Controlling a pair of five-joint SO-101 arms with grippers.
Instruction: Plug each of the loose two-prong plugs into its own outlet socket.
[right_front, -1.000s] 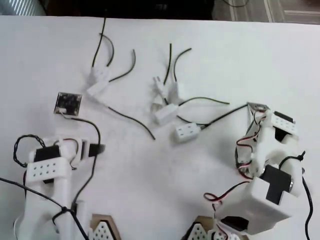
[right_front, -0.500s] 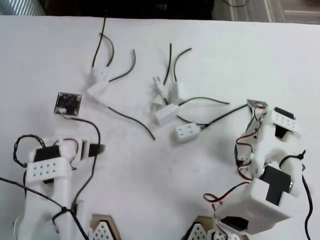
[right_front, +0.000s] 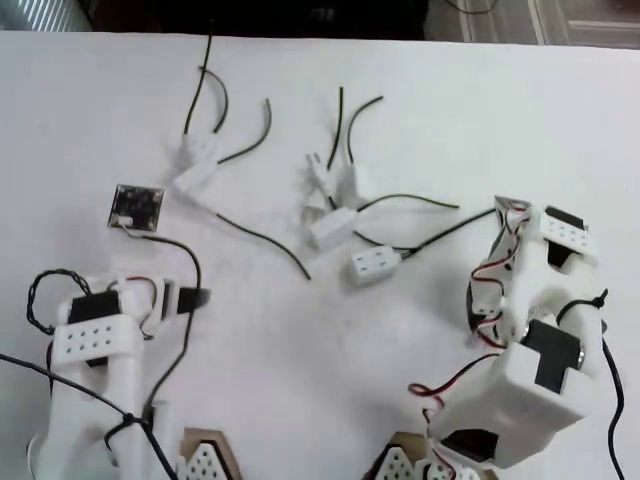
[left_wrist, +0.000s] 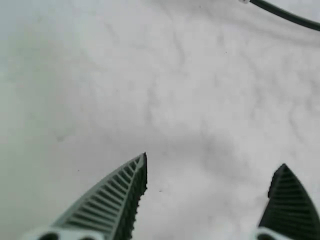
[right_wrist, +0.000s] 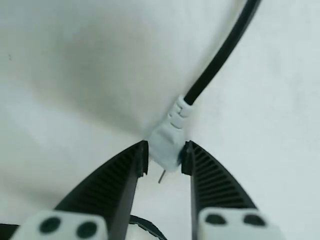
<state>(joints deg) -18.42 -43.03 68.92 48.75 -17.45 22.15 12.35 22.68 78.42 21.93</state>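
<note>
Across the high view lies a white, faintly mottled table, with a dark strip of room along the top edge of the frame.

Right arm: stands at the right edge, mid-height to bottom. Right gripper: fingers clamped on the body of a white plug. The plug's long axis lies in line with the fingers. Its cord end points away from the gripper, and one thin prong points back between the fingers. In the high view its black cord is hidden by the arm; the dark lead running left and slightly down the frame belongs to a white outlet socket lying flat near centre.

Left gripper: fingers wide apart over bare table, holding nothing.

Surroundings: a second white block lies just above the outlet socket, and a loose plug lies above that, with dark leads running up the frame. Another white cluster with leads sits at upper left. A small dark square board lies at the left, well apart from the sockets. Nothing lies on the table between the held plug and the outlet socket except the socket's own lead.
</note>
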